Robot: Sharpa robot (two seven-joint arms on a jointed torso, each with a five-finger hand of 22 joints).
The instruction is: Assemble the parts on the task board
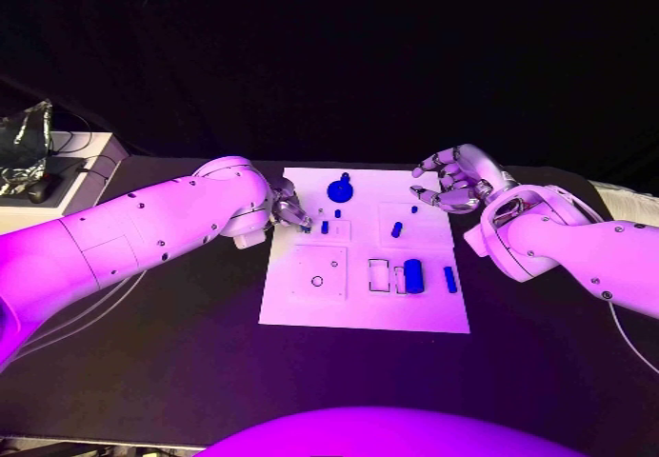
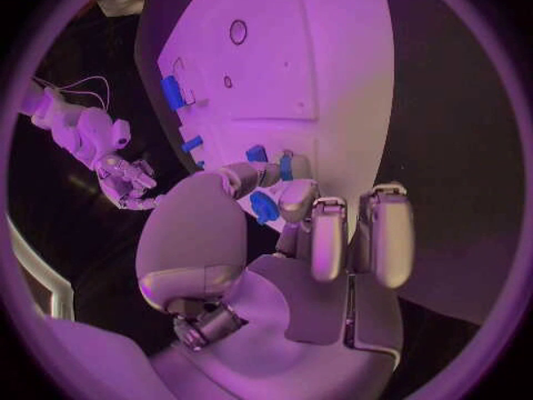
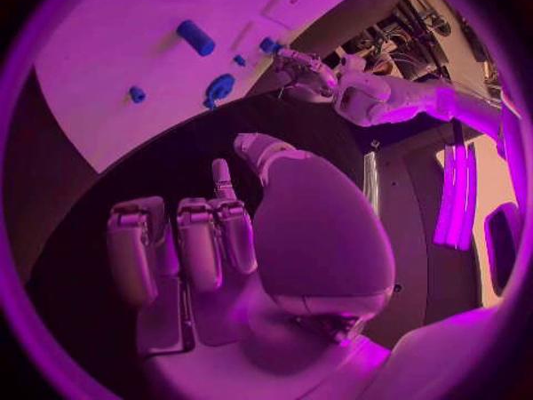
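Note:
The white task board [image 1: 360, 309] lies mid-table. On its far half are a large rounded blue part [image 1: 339, 188] and small blue parts [image 1: 324, 228] [image 1: 397, 228]. A blue block [image 1: 413, 274] and a blue bar [image 1: 450, 279] stand in its near right area. My left hand [image 1: 289, 211] has its fingertips down at the board's far left, beside the small parts. In the left wrist view a blue part [image 2: 265, 206] shows between thumb and a finger [image 2: 291, 194]; a grip is not plain. My right hand [image 1: 453, 179] hovers over the far right corner, loosely curled, holding nothing.
The black table [image 1: 165, 362] surrounds the board. A pale box with cables [image 1: 76, 162] sits at the far left edge. Two round holes [image 1: 317, 281] mark the board's near left plate.

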